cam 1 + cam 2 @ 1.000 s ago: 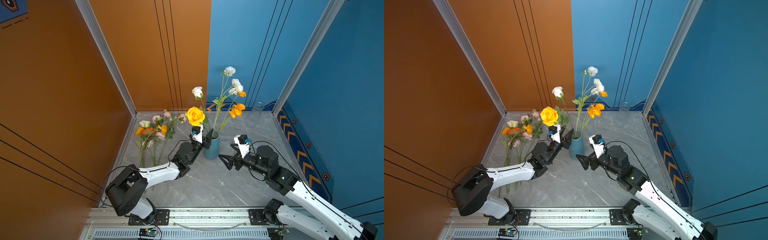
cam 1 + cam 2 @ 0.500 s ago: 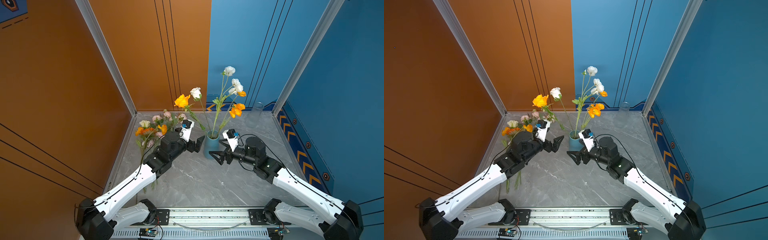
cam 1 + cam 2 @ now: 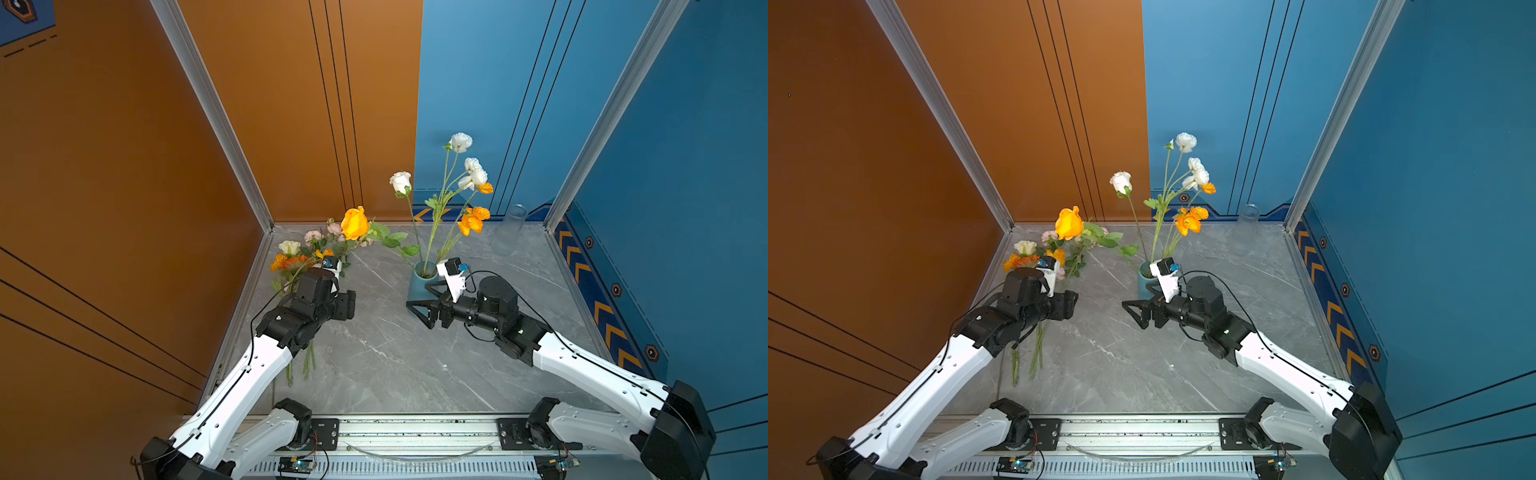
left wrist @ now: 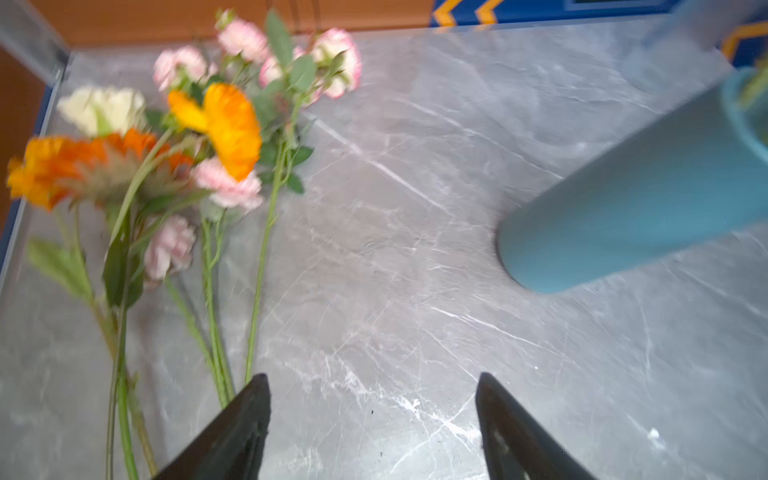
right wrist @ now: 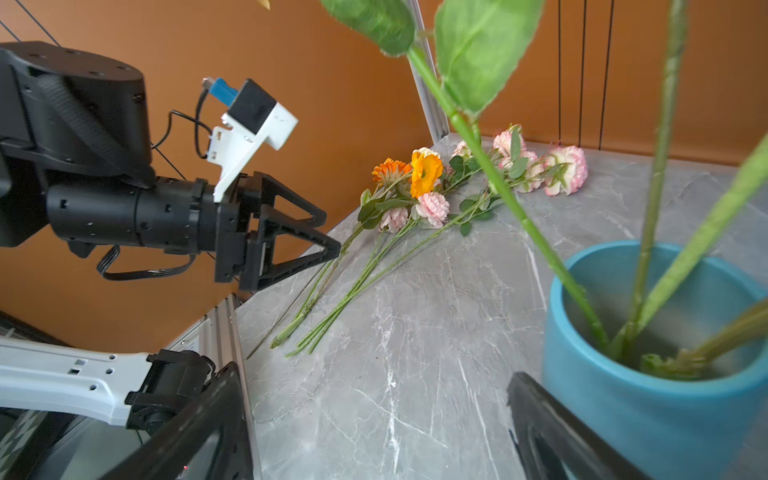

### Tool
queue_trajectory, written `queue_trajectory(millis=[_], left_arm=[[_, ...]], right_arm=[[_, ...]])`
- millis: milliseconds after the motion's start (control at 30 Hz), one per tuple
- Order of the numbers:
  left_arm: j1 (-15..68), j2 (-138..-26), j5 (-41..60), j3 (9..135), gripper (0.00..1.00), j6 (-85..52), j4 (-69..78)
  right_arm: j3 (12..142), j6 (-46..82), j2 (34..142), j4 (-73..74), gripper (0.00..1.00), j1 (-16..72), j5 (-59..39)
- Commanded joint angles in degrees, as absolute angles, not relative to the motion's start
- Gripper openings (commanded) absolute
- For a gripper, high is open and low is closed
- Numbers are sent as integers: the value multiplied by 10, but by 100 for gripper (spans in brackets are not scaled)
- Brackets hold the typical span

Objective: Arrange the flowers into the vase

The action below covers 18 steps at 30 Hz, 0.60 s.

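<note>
On the left, a bunch of long green-stemmed flowers [image 3: 307, 257] with orange, pink and cream blooms is lying flat on the grey marble tabletop [image 3: 395, 365]. The left black tool [image 4: 371, 380] is hanging just beside their stems, spread wide and holding nothing. In the middle, a big orange rose [image 3: 354, 223] is leaning far out of the round blue vase [image 3: 415, 287], where white and orange flowers [image 3: 473, 218] are standing. The right black tool [image 5: 374, 374] is waiting close by the vase, spread wide too and empty. I think a picking-up step is starting. The left tool needs to drop onto one thin stem and pinch it.
</note>
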<state>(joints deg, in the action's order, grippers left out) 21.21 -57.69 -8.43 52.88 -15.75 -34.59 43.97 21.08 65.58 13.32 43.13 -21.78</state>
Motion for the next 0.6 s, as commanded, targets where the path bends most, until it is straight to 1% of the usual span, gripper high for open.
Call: queue_trajectory(millis=[0, 100, 167, 267, 333, 433, 467, 567], left_arm=[[174, -635, -123, 517, 75, -244, -394], [141, -731, -116, 531, 74, -257, -386], [131, -801, -137, 547, 73, -241, -364], [110, -881, -141, 570, 66, -224, -331], [94, -918, -144, 585, 62, -215, -324], [66, -953, -126, 586, 60, -201, -295], [55, -967, -109, 608, 56, -202, -295], [42, -999, -81, 624, 50, -197, -292]], right_arm=[[429, 240, 670, 159, 100, 456, -186], [431, 245, 687, 162, 100, 475, -179], [430, 252, 699, 168, 100, 487, -177], [426, 274, 708, 191, 100, 497, -179], [421, 284, 706, 203, 100, 502, -175], [411, 286, 698, 202, 100, 507, -160], [407, 286, 696, 201, 100, 507, -158], [406, 283, 691, 190, 100, 506, -154]])
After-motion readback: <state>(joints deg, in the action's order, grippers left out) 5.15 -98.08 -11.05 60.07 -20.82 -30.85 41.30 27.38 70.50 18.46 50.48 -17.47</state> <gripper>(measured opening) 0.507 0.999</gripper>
